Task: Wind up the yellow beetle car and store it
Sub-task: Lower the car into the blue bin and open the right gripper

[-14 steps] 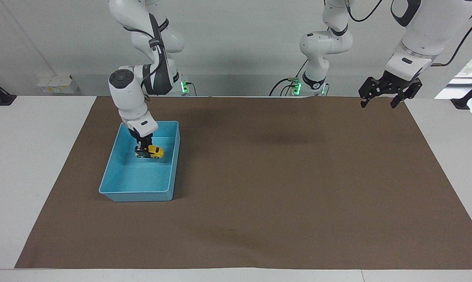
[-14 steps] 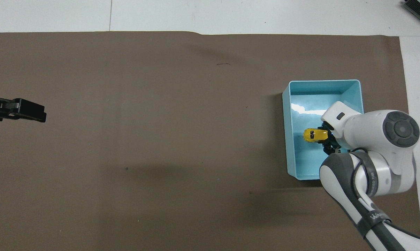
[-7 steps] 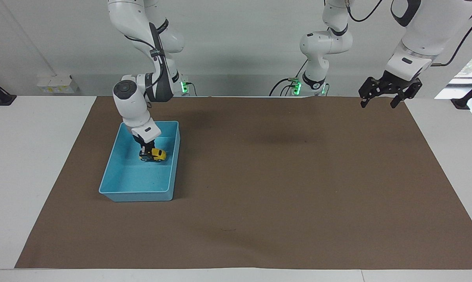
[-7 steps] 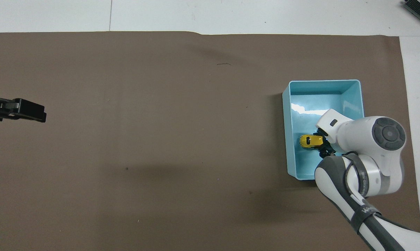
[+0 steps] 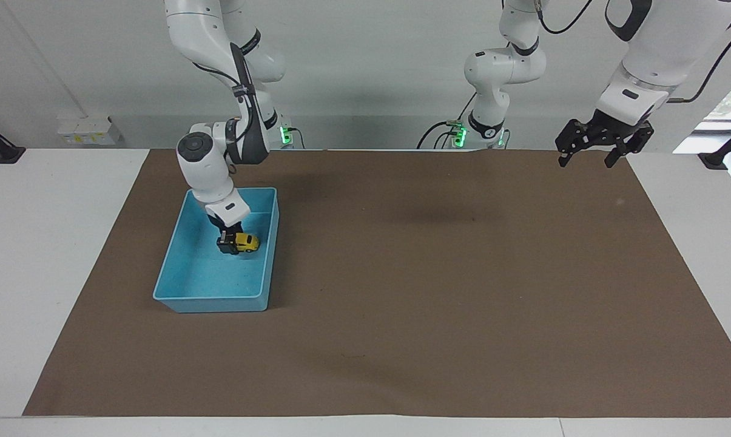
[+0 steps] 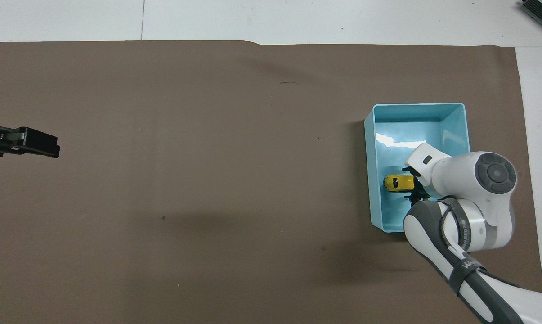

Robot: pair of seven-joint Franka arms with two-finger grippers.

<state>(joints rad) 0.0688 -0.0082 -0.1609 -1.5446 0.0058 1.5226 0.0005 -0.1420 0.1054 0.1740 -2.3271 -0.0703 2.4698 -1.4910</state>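
Facing view, table (image 5: 50, 255): white, with a wide brown mat (image 5: 438, 291) covering most of it.
Blue bin (image 5: 171, 285): an open rectangular tub on the mat at the right arm's end of the table, its long sides running away from the robots.
Right arm: bends down from its base and reaches straight into the bin from above.
Right gripper (image 5: 230, 244): low inside the bin, right against one end of the car. From where I stand I cannot tell whether its fingers are pinching the toy or have let go of it.
Yellow beetle car (image 5: 247, 242): inside the blue bin, down by the floor, about midway along the bin's length and close to the long wall that faces the left arm's end of the table. It lies crosswise to the bin, its free end pointing at that wall.
Middle of the mat: bare brown paper with soft shadows and a small dark scuff.
Left arm: waits, raised over the mat's corner at its own end of the table, close to the robots' edge.
Left gripper (image 5: 586, 161): hangs in the air, fingers spread wide apart and holding nothing.
Overhead view, left gripper (image 6: 50, 148): only its dark tip pokes in from the edge, over bare mat.
Overhead view, car (image 6: 399, 182): a yellow roof showing just beside the right arm's white wrist, well within the bin's rim (image 6: 367, 180).
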